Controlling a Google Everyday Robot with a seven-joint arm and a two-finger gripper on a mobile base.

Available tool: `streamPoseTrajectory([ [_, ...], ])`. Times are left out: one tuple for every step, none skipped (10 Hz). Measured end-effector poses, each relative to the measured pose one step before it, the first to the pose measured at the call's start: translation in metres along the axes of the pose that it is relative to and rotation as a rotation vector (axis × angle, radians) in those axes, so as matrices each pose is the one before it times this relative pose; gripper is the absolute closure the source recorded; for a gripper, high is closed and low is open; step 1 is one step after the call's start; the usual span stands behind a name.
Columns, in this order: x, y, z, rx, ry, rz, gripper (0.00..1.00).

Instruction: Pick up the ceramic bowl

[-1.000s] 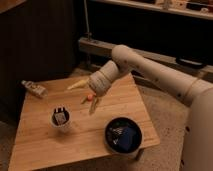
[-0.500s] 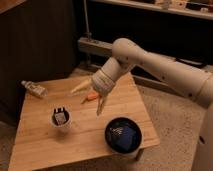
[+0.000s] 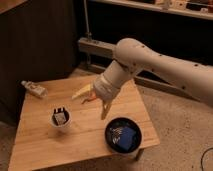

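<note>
We see the pincer (image 3: 90, 106) spread wide and empty, hovering above the wooden bench (image 3: 45, 145), just up and to one side of the ceramic bowl (image 3: 123, 135). The bowl sits untouched by the bench's near edge, so the grasp and lift remain. The white arm (image 3: 165, 65) reaches in from the side, with its wrist angled downward.

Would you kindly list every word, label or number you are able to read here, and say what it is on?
None can be read.
Small bottle, far left on the table: label, if any, too blurred.
Ceramic bowl and white cup: no markings seen.
Gripper, open above the table's middle: no lettering seen.
</note>
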State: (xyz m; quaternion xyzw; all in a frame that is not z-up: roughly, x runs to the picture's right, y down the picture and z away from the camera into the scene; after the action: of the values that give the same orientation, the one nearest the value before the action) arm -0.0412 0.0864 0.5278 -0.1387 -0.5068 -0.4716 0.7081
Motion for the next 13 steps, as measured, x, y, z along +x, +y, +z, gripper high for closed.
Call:
streamPoseTrajectory([
  [-0.01145, 0.01333, -0.00567, -0.02015, 0.01840, 0.02029, 0.20],
  [-0.01194, 0.01368, -0.00385, -0.02994, 0.01198, 0.03052, 0.20],
  [-0.01292, 0.01549, -0.00226, -0.05113, 0.01605, 0.04401, 0.20],
  [-0.00670, 0.01083, 0.00201, -0.05233, 0.01258, 0.03950, 0.20],
  [-0.00361, 0.01067, 0.00503, -0.04009, 0.00900, 0.03648, 0.20],
  [-0.00044, 0.01680, 0.00380, -0.01094, 0.00872, 0.04619, 0.20],
  [0.00326, 0.02199, 0.00838, -0.00389, 0.00468, 0.05633, 0.20],
  [0.00738, 0.01832, 0.01199, 0.00028, 0.00216, 0.05155, 0.20],
  [0.01035, 0.01520, 0.01129, 0.00652, -0.00853, 0.05022, 0.20],
  [0.00403, 0.00498, 0.00481, 0.00345, -0.00472, 0.01889, 0.20],
  [-0.00026, -0.00006, 0.00044, -0.00192, -0.00184, -0.00120, 0.20],
  [0.00009, 0.00054, -0.00016, -0.00008, 0.00006, 0.00121, 0.20],
  [-0.00019, -0.00017, 0.00008, -0.00064, -0.00064, -0.00074, 0.20],
])
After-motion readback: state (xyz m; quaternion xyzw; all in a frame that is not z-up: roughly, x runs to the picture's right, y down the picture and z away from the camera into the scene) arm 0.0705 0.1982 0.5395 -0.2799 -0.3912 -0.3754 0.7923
